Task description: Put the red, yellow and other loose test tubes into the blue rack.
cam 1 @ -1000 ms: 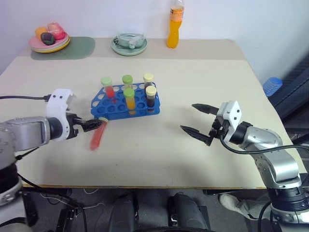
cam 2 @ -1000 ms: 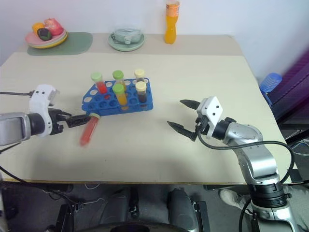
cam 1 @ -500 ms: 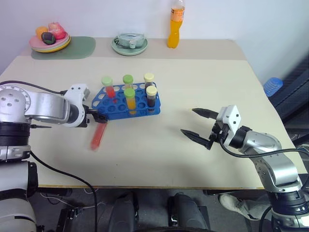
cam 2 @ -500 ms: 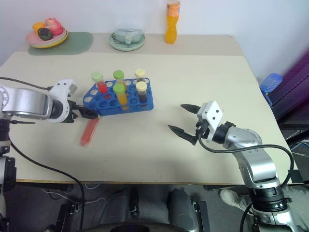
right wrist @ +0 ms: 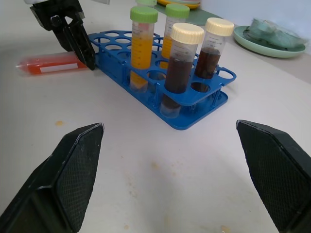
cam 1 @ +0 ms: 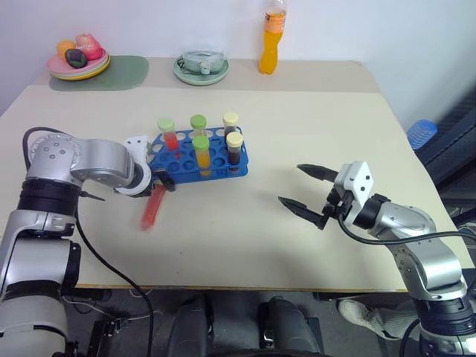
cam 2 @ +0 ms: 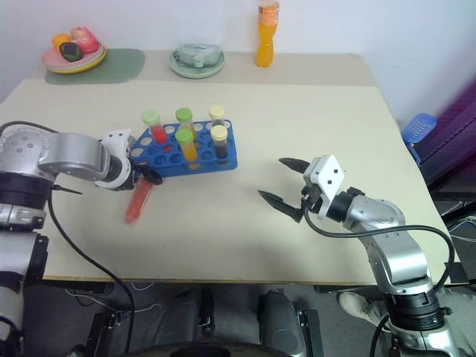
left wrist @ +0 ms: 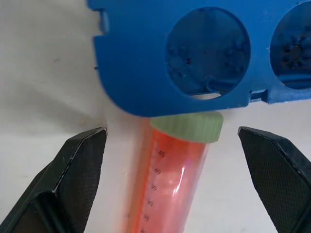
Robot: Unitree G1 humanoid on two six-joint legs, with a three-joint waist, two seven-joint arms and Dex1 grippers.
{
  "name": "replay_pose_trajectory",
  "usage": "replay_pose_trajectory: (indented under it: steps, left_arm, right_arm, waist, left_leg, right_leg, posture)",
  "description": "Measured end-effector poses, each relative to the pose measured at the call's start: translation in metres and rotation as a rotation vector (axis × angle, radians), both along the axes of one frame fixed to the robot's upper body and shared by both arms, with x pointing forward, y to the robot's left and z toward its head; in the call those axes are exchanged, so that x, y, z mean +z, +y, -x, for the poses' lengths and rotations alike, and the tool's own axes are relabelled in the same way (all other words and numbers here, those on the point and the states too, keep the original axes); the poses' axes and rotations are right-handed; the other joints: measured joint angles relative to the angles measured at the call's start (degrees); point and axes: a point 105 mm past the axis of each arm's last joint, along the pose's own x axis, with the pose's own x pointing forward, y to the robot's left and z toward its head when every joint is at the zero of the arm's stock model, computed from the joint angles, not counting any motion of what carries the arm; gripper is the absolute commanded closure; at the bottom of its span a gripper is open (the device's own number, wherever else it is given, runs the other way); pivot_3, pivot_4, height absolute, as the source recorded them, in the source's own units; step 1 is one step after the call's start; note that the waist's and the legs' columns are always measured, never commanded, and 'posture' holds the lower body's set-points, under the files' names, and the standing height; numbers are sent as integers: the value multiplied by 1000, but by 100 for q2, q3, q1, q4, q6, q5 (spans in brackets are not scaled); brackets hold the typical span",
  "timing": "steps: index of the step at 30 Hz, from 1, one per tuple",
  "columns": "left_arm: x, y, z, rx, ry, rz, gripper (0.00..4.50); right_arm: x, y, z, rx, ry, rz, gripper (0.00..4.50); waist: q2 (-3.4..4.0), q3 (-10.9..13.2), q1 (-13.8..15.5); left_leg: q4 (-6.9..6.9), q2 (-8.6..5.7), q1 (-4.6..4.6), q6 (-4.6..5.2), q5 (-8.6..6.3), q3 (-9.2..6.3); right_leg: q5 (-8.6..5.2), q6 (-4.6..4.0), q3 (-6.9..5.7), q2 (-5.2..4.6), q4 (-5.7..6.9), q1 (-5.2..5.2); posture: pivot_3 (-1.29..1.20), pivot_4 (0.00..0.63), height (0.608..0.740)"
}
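I see the blue rack point(cam 1: 195, 155) left of centre; the red test tube point(cam 1: 152, 208) lies flat at its near-left corner. My left gripper point(left wrist: 172, 145) straddles the tube's cap end, fingers spread. The right gripper point(cam 1: 306, 195) hangs spread, well right. The tube looks light, slick and rollable, so I'd pinch just below the green cap point(left wrist: 187, 126).

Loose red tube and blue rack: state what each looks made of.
Red tube: clear, glossy plastic by the look, since red liquid and printed scale marks show through; glass can't be excluded. Its pale green cap is ribbed, matte, likely plastic. Rack: opaque blue moulded plastic with a slight sheen, round holes and thin walls.
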Motion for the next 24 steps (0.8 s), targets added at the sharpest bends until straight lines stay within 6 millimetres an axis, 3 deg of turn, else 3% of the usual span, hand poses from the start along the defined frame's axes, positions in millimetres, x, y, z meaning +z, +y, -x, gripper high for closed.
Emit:
replay_pose_trajectory:
  steps: [2, 5, 9, 11, 18, 22, 24]
  left_arm:
    - [-1, 0, 0, 7, 7, -7, 79]
    - [-3, 0, -1, 20, 13, -18, 911]
    - [-4, 3, 0, 31, 21, -33, 2961]
    - [-4, 2, -1, 34, 20, -28, 3709]
    - [-4, 6, 6, -11, 18, 0, 3729]
    - [-2, 12, 27, -109, -39, 97, 3729]
    - [12, 9, 38, -173, -149, 138, 3729]
  right_arm:
    - [1, 0, 1, -1, -1, 1, 0]
    - [0, 0, 1, -4, 2, 1, 0]
    - [-1, -1, 1, -6, 7, 1, 0]
    - [-2, -1, 2, -7, 11, 1, 0]
    - [-2, -1, 2, -5, 10, 1, 0]
    - [-1, 0, 0, 3, 6, 0, 0]
    - [1, 0, -4, 8, 2, -1, 0]
  waist:
    - [0, 0, -2]
    - [0, 0, -3]
    - [0, 0, 15]
    - [0, 0, 16]
    - [0, 0, -18]
    - [0, 0, -50]
    - [0, 1, -27]
  left_leg:
    - [0, 1, 0, -1, 1, 0]
    - [0, 0, 1, -1, 1, 0]
    - [0, -2, 0, -1, 1, 0]
    - [0, -2, 1, -1, 1, 0]
    - [0, 0, 1, -1, 1, 1]
    - [-5, 4, 0, -5, 3, 4]
    - [-5, 2, -2, -5, 3, 4]
  right_leg:
    - [0, 0, 0, 1, 1, 0]
    - [0, 0, 0, 1, 0, 0]
    - [0, 0, 0, 0, -1, 2]
    - [0, 0, 0, 0, -2, 3]
    - [0, 0, 0, 2, 0, 0]
    - [0, 0, 4, 4, 3, -10]
    - [0, 0, 4, 3, 2, -8]
  posture:
    - [0, 150, 740]
    - [0, 150, 740]
    - [0, 150, 740]
    - [0, 150, 740]
    - [0, 150, 740]
    - [0, 150, 740]
    - [0, 150, 740]
